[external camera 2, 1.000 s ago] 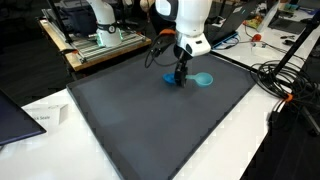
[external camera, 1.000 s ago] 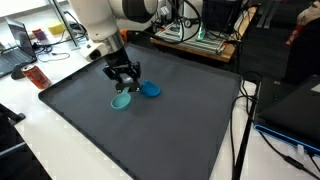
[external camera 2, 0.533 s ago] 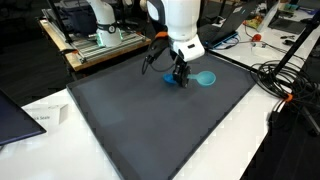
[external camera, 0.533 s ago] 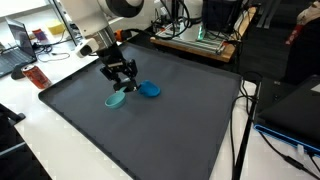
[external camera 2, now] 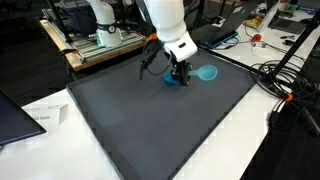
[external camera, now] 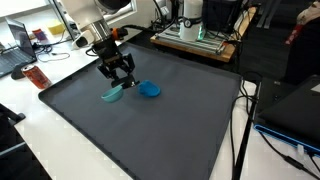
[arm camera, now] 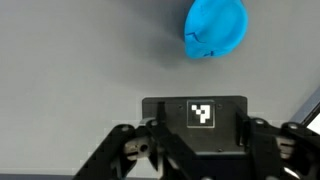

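- In an exterior view the gripper (external camera: 121,84) hangs over the far left part of a dark mat (external camera: 160,135); its jaws stand more than half open, pinched on the handle of a teal spoon (external camera: 112,96); the spoon is tilted, its handle raised at the fingertips and its round end low by the mat; a blue bowl (external camera: 149,89) lies on the mat just beside the gripper, apart from the spoon; a red can (external camera: 37,77) stands on the white table off the mat's left edge.
- In an exterior view from the opposite side the gripper (external camera 2: 180,77) comes down near the far edge of the mat (external camera 2: 150,135); the teal spoon (external camera 2: 207,72) juts out sideways from the fingertips; the blue bowl (external camera 2: 170,80) shows partly behind the fingers on the other side; a laptop (external camera 2: 15,118) sits at the lower left corner, off the mat.
- In the wrist view the gripper's body fills the bottom edge and bears a black-and-white marker (arm camera: 202,114); the fingertips show at either side of the marker, with the jaws more than half open; the blue bowl (arm camera: 215,28) lies at the top on the grey mat (arm camera: 70,60); the teal spoon is not visible.
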`<state>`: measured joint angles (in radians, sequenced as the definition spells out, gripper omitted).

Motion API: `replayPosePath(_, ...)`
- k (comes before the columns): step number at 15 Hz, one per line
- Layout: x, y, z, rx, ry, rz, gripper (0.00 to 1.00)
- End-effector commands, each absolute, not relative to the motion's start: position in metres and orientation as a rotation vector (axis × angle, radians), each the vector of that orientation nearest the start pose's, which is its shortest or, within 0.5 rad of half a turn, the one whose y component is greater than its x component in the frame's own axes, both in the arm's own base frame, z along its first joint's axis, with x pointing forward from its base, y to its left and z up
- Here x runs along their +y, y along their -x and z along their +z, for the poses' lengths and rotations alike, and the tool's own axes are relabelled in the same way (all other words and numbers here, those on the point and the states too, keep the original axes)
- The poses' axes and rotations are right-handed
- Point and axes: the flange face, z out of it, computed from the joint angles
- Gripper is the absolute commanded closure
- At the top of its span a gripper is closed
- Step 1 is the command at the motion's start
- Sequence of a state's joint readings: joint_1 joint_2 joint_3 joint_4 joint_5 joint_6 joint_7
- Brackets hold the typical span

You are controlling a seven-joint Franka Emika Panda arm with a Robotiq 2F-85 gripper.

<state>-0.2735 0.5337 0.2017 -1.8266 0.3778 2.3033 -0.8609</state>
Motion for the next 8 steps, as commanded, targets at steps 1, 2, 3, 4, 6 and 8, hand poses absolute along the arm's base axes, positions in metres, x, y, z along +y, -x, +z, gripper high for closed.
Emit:
replayPosePath(1, -0.046, -0.614, 0.263, -0.757, 2.653, -0.205, 0.65)
replayPosePath(2, -0.044, -0.606, 0.265, -0.787, 2.655, -0.194, 0.65)
replayPosePath(3, -0.041, -0.599, 0.267, -0.810, 2.651, -0.188, 0.65)
replayPosePath(4, -0.038, -0.592, 0.268, -0.827, 2.661, -0.184, 0.65)
replayPosePath(6, -0.030, -0.575, 0.267, -0.864, 2.659, -0.158, 0.65)
replayPosePath(8, -0.021, -0.562, 0.266, -0.891, 2.666, -0.154, 0.65)
